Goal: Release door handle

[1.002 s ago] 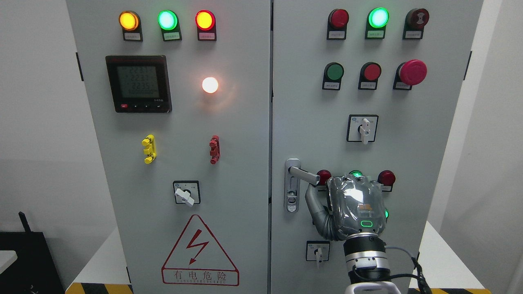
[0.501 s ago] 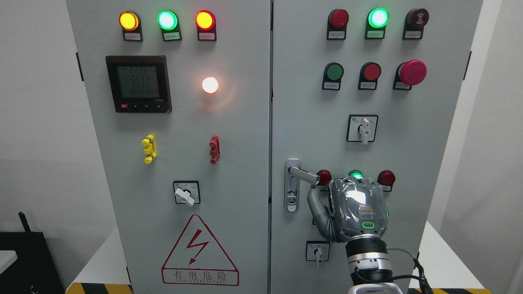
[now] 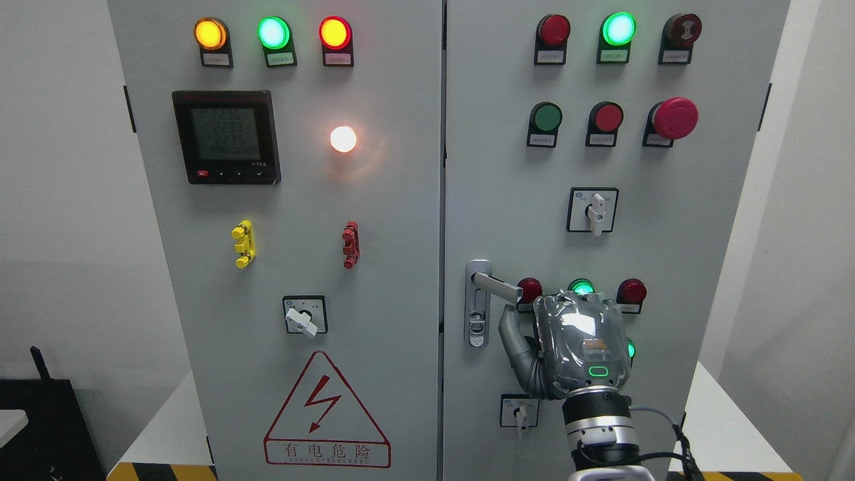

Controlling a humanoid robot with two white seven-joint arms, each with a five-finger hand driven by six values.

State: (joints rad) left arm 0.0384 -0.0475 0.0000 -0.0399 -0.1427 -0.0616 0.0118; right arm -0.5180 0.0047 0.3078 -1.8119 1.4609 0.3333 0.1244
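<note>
Here the scene is a tall grey cabinet (image 3: 374, 267) of smooth painted sheet metal, split by a vertical seam into two flat doors. On the right door sits the door handle (image 3: 495, 286): a slim oblong metal plate with a rounded top and a keyhole low down, from which a squared, brushed-metal lever sticks out to the right, tilted slightly downward. The lever's blunt end lies just beside a round red lamp (image 3: 530, 290).

The right hand (image 3: 580, 344) comes up from the lower right edge on a banded black and silver wrist. Its back is a glossy, wrinkled, translucent-looking shell with a small green light ring. A ribbed grey thumb (image 3: 513, 337) curves up toward the underside of the lever, its tip just below it; whether it touches cannot be told. The other fingers are hidden behind the palm, so their state cannot be told, and nothing shows them wrapped round the lever.

Round domed lamps glow amber, green and red along the top of the left door, above a square black meter (image 3: 226, 137) with a pale screen. A red mushroom-shaped button (image 3: 674, 117) bulges on the right door, above a white rotary switch (image 3: 593, 210). A red-edged triangle warning sign (image 3: 326, 413) with a lightning bolt marks the left door.
</note>
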